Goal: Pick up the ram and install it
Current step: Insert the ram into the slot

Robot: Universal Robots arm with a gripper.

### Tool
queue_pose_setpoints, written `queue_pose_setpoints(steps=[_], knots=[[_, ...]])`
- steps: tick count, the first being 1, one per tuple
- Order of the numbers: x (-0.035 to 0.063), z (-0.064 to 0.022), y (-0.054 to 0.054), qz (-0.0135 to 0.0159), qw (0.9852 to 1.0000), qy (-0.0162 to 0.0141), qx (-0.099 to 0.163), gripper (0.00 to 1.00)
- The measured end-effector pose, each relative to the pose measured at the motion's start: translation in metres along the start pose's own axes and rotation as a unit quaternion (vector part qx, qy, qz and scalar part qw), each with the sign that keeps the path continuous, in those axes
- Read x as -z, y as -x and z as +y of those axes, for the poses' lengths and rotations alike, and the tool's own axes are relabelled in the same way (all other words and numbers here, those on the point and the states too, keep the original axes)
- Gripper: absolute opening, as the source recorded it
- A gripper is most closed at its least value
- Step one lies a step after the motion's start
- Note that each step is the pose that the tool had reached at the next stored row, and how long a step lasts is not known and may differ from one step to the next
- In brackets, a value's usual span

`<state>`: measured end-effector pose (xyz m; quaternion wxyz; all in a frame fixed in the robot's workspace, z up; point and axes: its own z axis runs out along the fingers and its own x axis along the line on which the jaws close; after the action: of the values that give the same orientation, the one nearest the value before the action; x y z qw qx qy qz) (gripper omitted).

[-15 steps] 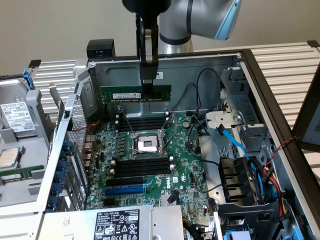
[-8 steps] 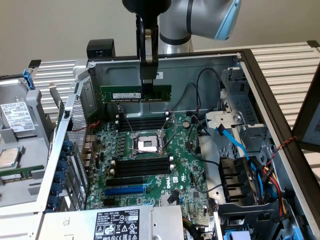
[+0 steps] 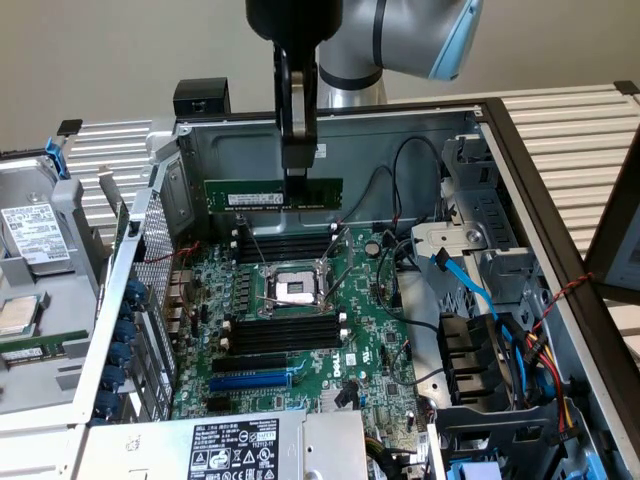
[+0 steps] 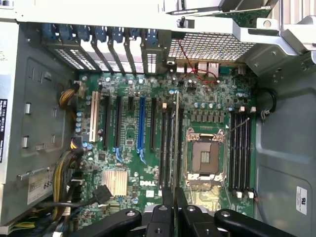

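At the exterior view's left, beside the open computer case, a grey metal tray lies on the slatted worktop. A second green stick rests on the tray.

Inside the case the motherboard lies flat. The ram is in the air above it and touches no slot. Its long side is level, and its sticker faces the exterior camera, with the rear wall of the case behind it. The hand comes down from above and is clenched on the upper edge of the ram, a little right of the middle.

In the wrist view the ram shows as a thin edge between the fingers of the hand. It runs along the black memory slots, beside the CPU socket. Toward the right edge of the case, a blue cable crosses the drive bay.
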<state>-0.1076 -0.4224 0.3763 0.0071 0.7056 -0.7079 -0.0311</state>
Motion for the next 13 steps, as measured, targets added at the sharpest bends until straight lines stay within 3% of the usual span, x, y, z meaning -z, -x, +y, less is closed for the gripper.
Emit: queue_pose_setpoints(steps=[13], knots=[[-0.0238, -0.0028, 0.008, 0.0001, 1.0, 0.0, 0.0, 0.13]])
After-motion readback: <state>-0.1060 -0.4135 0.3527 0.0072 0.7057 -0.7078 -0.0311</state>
